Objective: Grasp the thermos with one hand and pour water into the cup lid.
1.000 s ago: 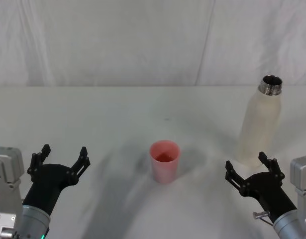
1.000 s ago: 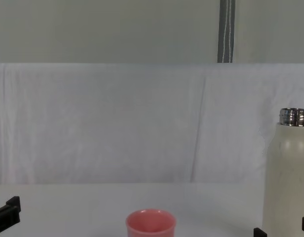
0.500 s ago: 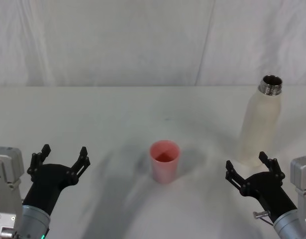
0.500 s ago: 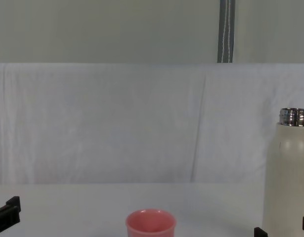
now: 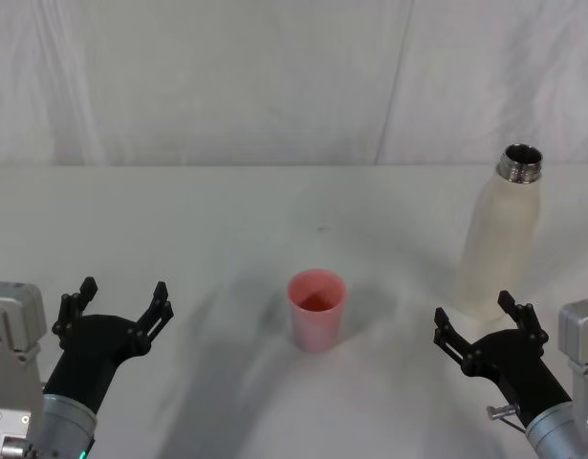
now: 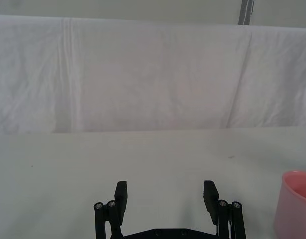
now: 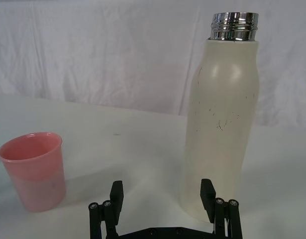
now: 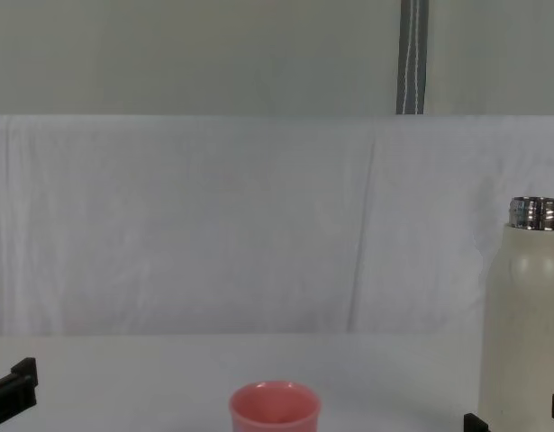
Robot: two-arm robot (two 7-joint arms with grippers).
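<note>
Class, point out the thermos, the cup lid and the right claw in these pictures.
thermos [image 7: 220,124], right wrist view, middle of its cream body
cup lid [image 5: 316,309], head view, its pink side wall
right claw [image 5: 479,323], head view, midway between its fingertips

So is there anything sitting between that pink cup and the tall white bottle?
No. In the head view the stretch of white table between the pink cup lid and the thermos is bare; the right wrist view agrees.

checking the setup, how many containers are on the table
2: the thermos stands upright at the table's right, just beyond the open right gripper; the cup lid stands upright near the middle. Nothing appears hidden.
</note>
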